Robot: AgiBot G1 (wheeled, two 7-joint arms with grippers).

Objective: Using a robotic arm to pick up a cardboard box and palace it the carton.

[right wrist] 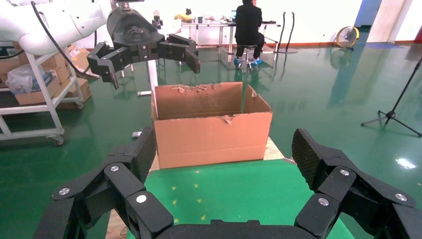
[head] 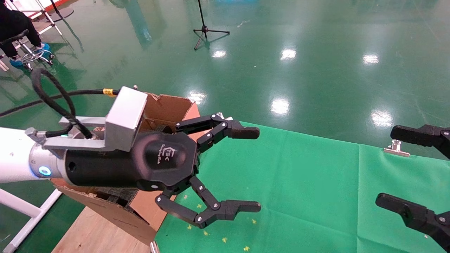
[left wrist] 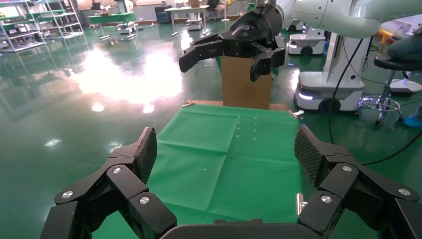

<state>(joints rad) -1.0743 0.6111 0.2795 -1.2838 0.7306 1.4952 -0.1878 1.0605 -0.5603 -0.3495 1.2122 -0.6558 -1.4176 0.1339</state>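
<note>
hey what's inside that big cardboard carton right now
In the head view, black foam pieces show inside the carton. The open left end effector, raised over it, covers most of the interior, so a box inside cannot be confirmed.

The robotic arm [head: 21, 158] (white, blue light ring) extends above the carton [right wrist: 211, 124], its left gripper [head: 242, 168] spread wide and empty. The carton stands upright, flaps ragged, beside the green cloth [head: 299, 182]. A cardboard box is visible at the far end of the cloth.

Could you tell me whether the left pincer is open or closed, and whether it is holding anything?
Open and empty: the left pincer has its fingers spread wide beside the carton, with only the green cloth visible between them.
</note>
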